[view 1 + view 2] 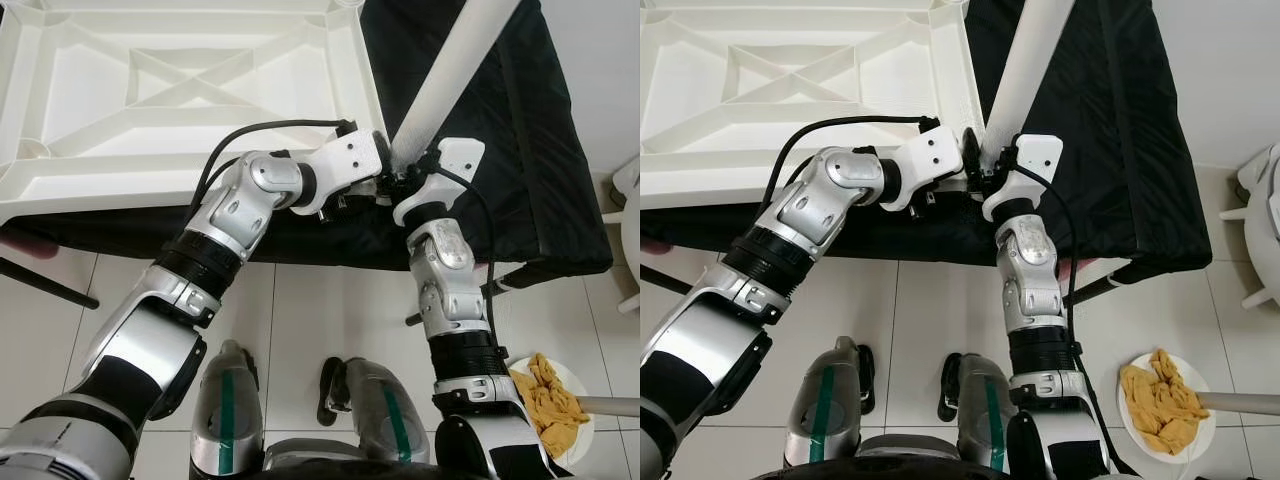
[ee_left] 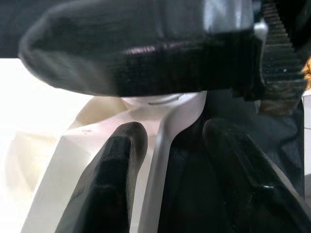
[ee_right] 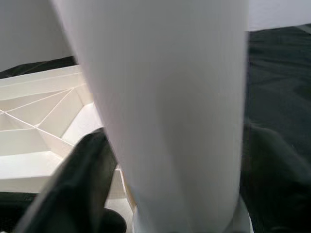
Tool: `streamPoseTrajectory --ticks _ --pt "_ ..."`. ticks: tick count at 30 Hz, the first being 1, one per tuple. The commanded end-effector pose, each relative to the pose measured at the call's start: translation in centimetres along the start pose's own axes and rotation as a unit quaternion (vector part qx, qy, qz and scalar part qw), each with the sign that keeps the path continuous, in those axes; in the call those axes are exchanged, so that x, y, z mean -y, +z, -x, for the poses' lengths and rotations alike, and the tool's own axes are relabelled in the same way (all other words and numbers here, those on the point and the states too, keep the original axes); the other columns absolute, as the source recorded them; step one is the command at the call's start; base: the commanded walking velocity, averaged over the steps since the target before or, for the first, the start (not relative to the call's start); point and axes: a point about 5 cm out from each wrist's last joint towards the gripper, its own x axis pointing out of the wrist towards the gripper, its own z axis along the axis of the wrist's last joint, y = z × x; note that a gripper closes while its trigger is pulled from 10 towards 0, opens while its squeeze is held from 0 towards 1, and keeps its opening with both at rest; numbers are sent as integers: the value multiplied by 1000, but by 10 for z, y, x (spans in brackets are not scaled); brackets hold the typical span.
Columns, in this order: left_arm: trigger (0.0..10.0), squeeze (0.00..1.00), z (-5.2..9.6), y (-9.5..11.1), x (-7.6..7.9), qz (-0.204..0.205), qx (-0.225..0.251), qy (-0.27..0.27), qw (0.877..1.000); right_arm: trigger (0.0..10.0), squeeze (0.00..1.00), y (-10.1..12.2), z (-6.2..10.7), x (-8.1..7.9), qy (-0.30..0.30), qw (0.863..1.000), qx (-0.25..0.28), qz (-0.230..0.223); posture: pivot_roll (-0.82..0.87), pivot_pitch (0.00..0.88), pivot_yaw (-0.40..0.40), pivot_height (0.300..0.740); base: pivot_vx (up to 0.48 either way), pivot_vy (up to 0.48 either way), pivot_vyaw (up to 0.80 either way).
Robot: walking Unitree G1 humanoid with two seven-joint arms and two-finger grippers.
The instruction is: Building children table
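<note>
The white plastic tabletop (image 1: 180, 90) lies upside down on a black cloth (image 1: 520, 150), ribs facing up. A white table leg (image 1: 450, 70) rises at a slant from the tabletop's near right corner. My right gripper (image 1: 405, 180) is shut on the leg's lower end; in the right wrist view its fingers (image 3: 73, 184) sit on both sides of the leg (image 3: 165, 97). My left gripper (image 1: 385, 175) is at the same corner, right beside the right one. Its open fingers (image 2: 116, 184) straddle the tabletop's rim (image 2: 158, 165), one finger inside and one outside.
The cloth-covered surface stands on thin black legs (image 1: 50, 285) over white floor tiles. On the floor at the right, a white plate (image 1: 575, 425) holds a crumpled yellow cloth (image 1: 548, 400), with a white rod (image 1: 610, 405) beside it. A white object (image 1: 628, 190) sits at the right edge.
</note>
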Motion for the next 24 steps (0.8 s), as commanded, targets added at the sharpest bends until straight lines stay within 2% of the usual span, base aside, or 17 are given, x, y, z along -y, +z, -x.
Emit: streamPoseTrajectory --ticks 1,4,5,12,15,19,24 --pt "10000 0 -1 0 6 -1 -1 -25 1000 10000 1000 2 1 6 -8 1000 0 2 35 56 -71 740 0 0 0" --pt "10000 0 -1 -1 7 0 -2 -26 1000 10000 1000 3 1 10 -2 1000 -1 12 35 52 -70 740 0 0 0" --pt "10000 0 -1 -2 7 1 -2 -26 1000 10000 0 4 1 13 16 1000 -6 16 35 50 -70 740 0 0 0" --pt "10000 0 0 -3 6 -1 -5 -24 1000 10000 0 6 4 20 81 996 -16 20 33 46 -69 740 0 0 0" --pt "10000 0 0 -3 6 0 -5 -24 1000 10000 0 6 5 24 122 992 -24 20 30 41 -68 740 0 0 0" --pt "10000 0 -1 -3 9 -1 -4 -28 1000 10000 0 5 7 30 190 980 -41 47 28 38 -67 740 0 0 0" --pt "10000 0 -2 -3 10 -1 -4 -32 999 10000 0 4 6 41 216 974 -60 46 31 33 -69 740 0 0 0"
